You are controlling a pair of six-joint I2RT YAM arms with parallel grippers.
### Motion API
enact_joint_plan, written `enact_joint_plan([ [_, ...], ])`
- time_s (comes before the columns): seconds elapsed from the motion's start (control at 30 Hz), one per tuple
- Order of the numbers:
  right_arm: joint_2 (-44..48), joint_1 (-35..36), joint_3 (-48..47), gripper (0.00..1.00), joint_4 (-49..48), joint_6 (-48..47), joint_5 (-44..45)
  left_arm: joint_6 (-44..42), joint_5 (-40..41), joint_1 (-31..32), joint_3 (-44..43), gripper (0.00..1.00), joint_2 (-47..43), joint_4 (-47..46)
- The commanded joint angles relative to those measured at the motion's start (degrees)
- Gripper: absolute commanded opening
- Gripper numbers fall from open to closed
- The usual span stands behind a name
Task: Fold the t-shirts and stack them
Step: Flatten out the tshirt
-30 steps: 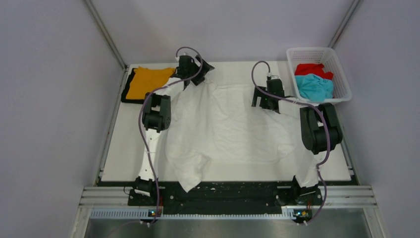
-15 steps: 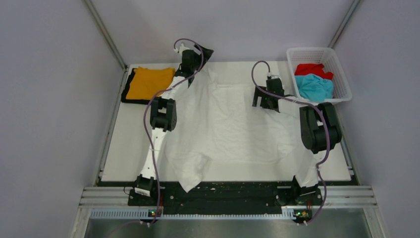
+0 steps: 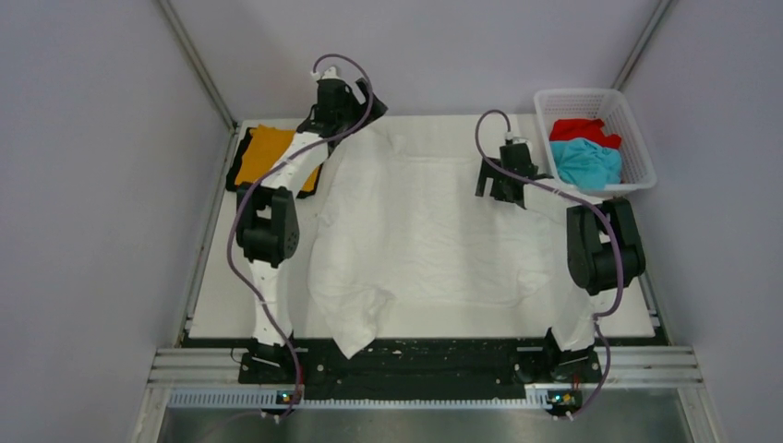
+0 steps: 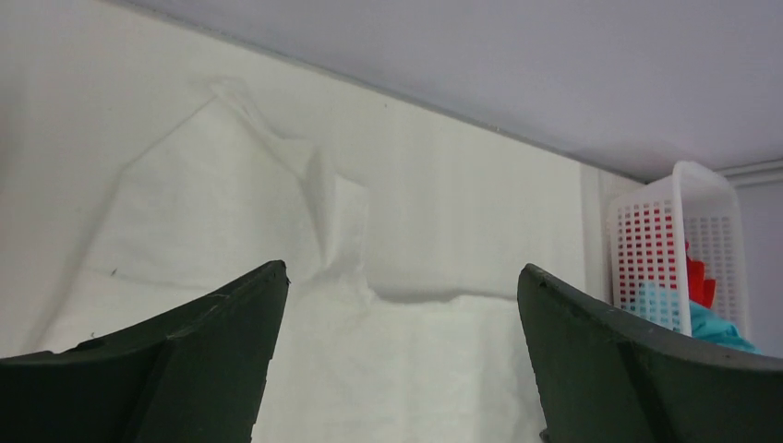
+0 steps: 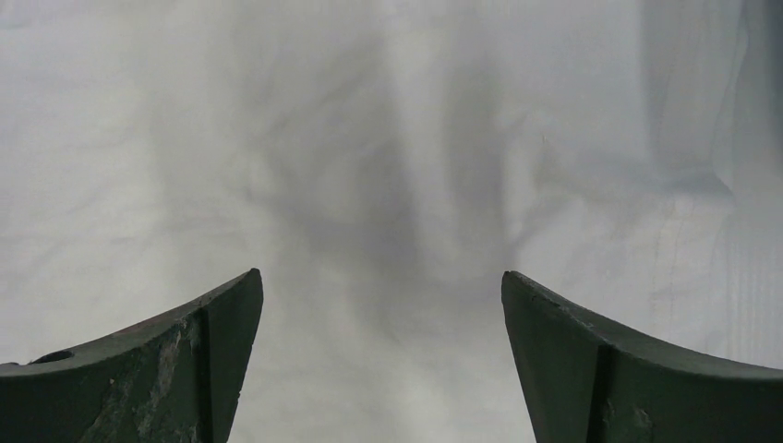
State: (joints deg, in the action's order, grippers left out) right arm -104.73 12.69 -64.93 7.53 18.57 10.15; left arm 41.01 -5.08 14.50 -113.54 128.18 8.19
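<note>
The table (image 3: 231, 305) was mostly covered by the white t-shirt (image 3: 434, 231), spread open with its long axis running left to right and its near-left part bunched and hanging over the near edge. At the far right stood the basket (image 3: 577, 95) holding the red t-shirt (image 3: 577, 129) and the teal t-shirt (image 3: 586, 161). At the far left the orange t-shirt (image 3: 268, 152) lay folded on the black t-shirt (image 3: 238, 164).

The left gripper (image 4: 402, 269) hung at the white shirt's far-left corner, jaws apart and empty, with a peaked fold of cloth just beyond it. The right gripper (image 5: 379, 275), also apart and empty, hovered over the far-right part. Each arm seemed nearest its own far corner, which would suit a two-handed fold toward the near edge.
</note>
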Motion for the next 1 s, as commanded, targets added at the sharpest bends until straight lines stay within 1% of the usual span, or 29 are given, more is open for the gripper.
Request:
enact_joint_plan([
  [0.0, 4.65, 0.04, 0.51, 0.99, 0.4, 1.36, 1.75, -5.5, 1.09, -0.1, 15.37, 0.99, -11.69, 3.17],
  [0.1, 4.11, 0.05, 1.3, 0.99, 0.73, 2.47, 1.09, -4.98, -2.54, -0.07, 23.23, 0.99, -13.9, 1.53],
  [0.33, 2.76, 0.01, 3.76, 0.99, 1.26, 6.46, -0.14, -4.5, -5.21, 0.26, 26.53, 0.99, -11.27, 8.69],
  [0.47, 3.13, -0.03, 5.91, 0.99, 3.81, 7.89, 0.97, -3.56, -3.93, 0.26, 31.5, 0.99, -12.01, 9.39],
  [0.6, 3.92, -0.04, 7.57, 0.99, 8.95, 9.18, 3.97, -3.16, -4.29, 0.26, 37.74, 0.99, -13.93, 10.95],
  [0.7, 5.79, -0.33, 9.52, 0.99, 11.35, 9.69, 5.81, -2.3, -5.23, 0.26, 43.64, 0.99, -17.17, 11.24],
  [0.83, 7.95, -1.91, 11.54, 0.99, 12.64, 9.97, 5.61, -1.22, -8.26, 0.54, 51.15, 0.99, -23.67, 10.3],
  [0.9, 8.26, -2.13, 11.45, 0.99, 12.22, 9.11, 5.69, -1.54, -7.84, 0.9, 51.96, 0.99, -26.83, 11.08],
  [0.97, 8.31, -2.14, 10.47, 0.99, 11.75, 8.14, 5.39, -2.32, -7.19, 1.13, 50.43, 0.99, -29.72, 12.67],
])
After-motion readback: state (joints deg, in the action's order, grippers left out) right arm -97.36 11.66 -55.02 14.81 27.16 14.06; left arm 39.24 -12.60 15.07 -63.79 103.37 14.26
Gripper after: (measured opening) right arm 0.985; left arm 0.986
